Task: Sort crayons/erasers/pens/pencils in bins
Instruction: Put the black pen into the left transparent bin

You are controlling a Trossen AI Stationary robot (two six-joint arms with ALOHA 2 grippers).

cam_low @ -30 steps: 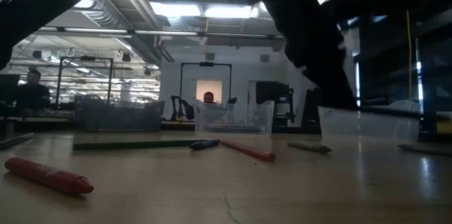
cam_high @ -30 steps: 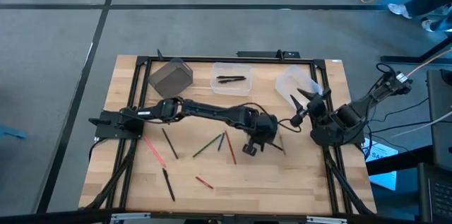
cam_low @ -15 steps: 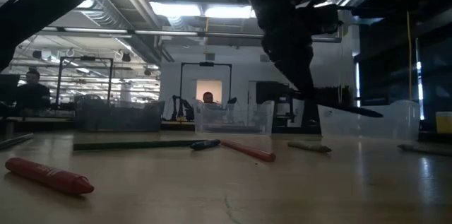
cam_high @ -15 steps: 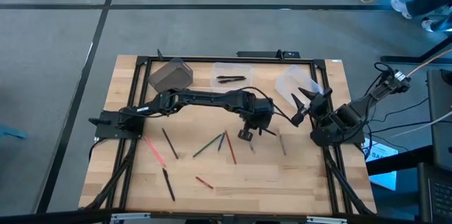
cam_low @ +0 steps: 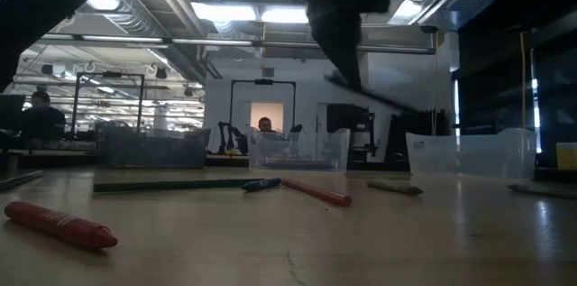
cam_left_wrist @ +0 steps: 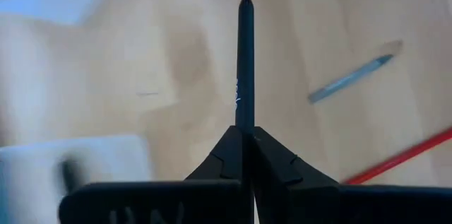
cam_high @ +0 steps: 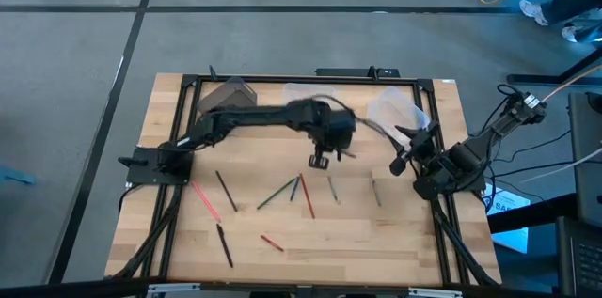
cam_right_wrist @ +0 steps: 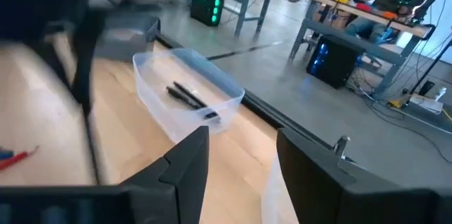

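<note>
My left gripper (cam_left_wrist: 244, 136) is clamped tight on a black pen (cam_left_wrist: 245, 61), which sticks out from my fingertips across the gripper's own line. From above, the left gripper (cam_high: 320, 159) hangs in the air over the middle of the table (cam_high: 414, 232), just short of the clear square tub (cam_high: 293, 91) at the back edge. That tub lies just beyond the gripper toward the back, already with two dark pens (cam_right_wrist: 189, 98) inside lying roughly along its long side. The next move looks like a short reach over the rim, so the pen's long axis needs to line up with the tub's length. My left arm is plainly the nearer one. My right gripper (cam_right_wrist: 240, 157) waits with fingers spread and nothing in them, over the right side of the table beside the clear round tub (cam_high: 390, 110). The grey box (cam_high: 226, 99) sits at the back left. Loose sticks are scattered on the wood: a green pencil (cam_high: 276, 194), a red pencil (cam_high: 307, 196), a pink stick (cam_high: 206, 200), a short red crayon (cam_high: 272, 242), a black pen near the front (cam_high: 224, 244), possibly two grey ones further right, hard to tell. Beyond the table is a lit workshop with benches and a person (cam_low: 267, 125) seated far back.
</note>
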